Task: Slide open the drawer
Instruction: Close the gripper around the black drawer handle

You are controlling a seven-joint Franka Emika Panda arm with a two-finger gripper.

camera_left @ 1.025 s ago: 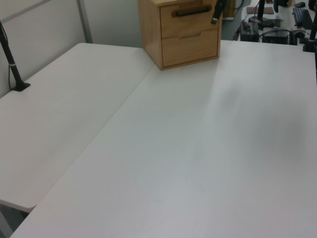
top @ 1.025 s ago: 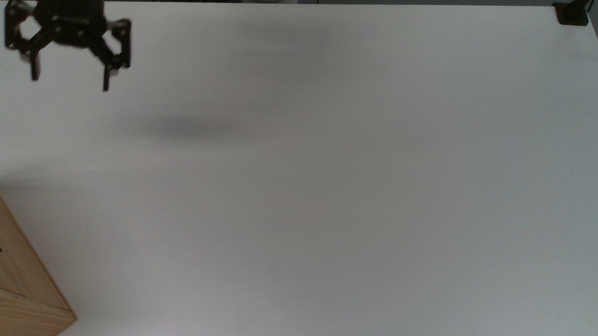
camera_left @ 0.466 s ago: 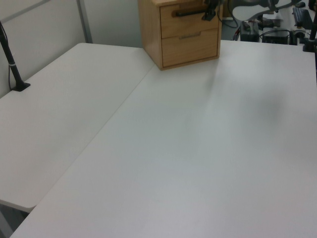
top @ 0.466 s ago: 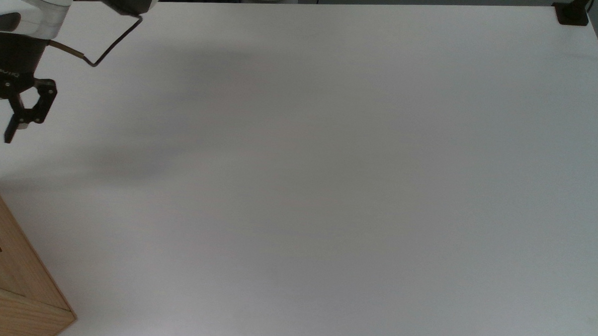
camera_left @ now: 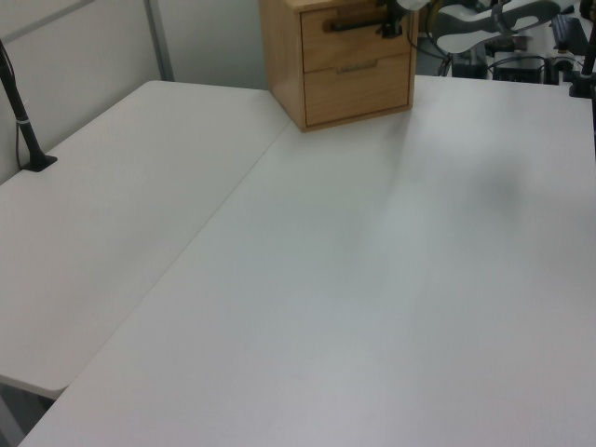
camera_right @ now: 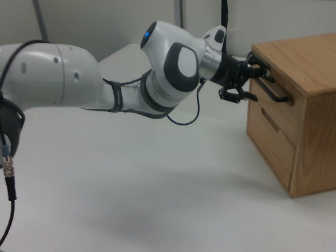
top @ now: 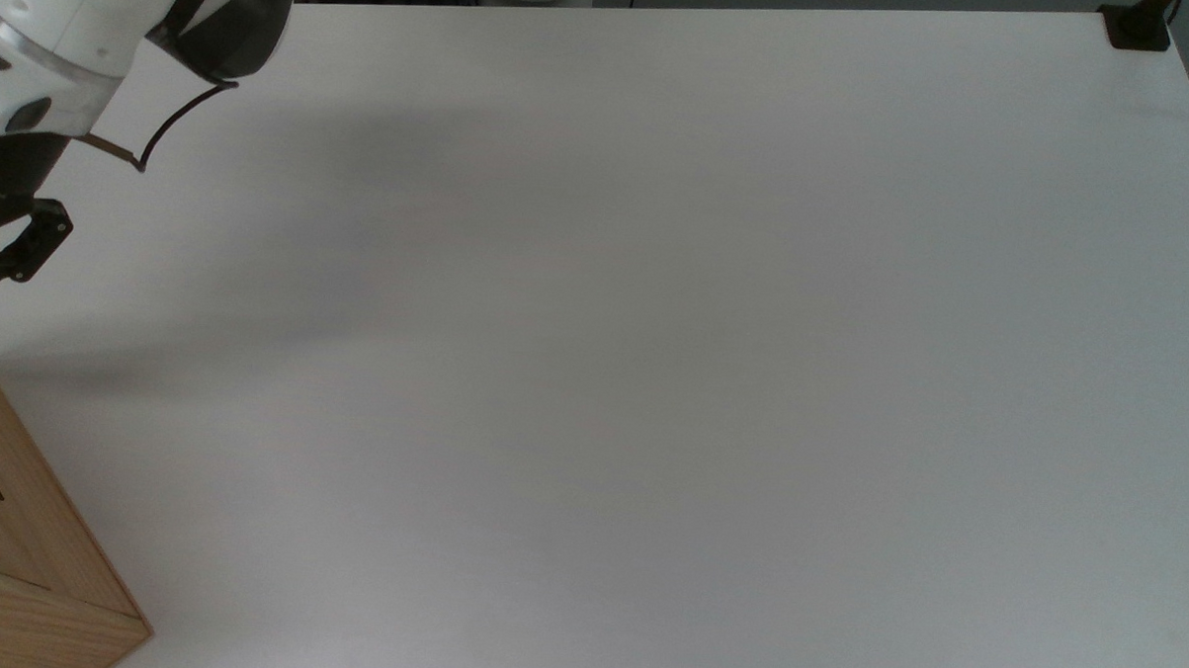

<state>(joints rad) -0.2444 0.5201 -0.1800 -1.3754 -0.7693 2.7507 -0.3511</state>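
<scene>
The drawer (camera_right: pixel 281 115) is the upper one of two in a pine cabinet (camera_right: pixel 324 114) and sits shut, flush with the cabinet front. Its black bar handle (camera_right: pixel 276 92) sticks out from the front panel. My gripper (camera_right: pixel 247 79) is open at the handle's near end, one finger above the bar and one below, not clamped on it. In the left view the gripper (camera_left: pixel 393 19) is at the right end of the handle (camera_left: pixel 358 24) on the drawer (camera_left: pixel 358 48). In the top view my white arm (top: pixel 41 48) reaches toward the left edge, above the cabinet (top: pixel 13 571).
A lower drawer (camera_left: pixel 358 88) sits under the upper one. The white table (top: pixel 654 326) stretches wide in front of the cabinet, and a second table (camera_left: pixel 112 214) joins it on the left view's left. A black clamp post (camera_left: pixel 23 121) stands there.
The arm has swung from over the table's far corner toward the cabinet. The open gripper has gone from beside the drawer front to the end of the handle.
</scene>
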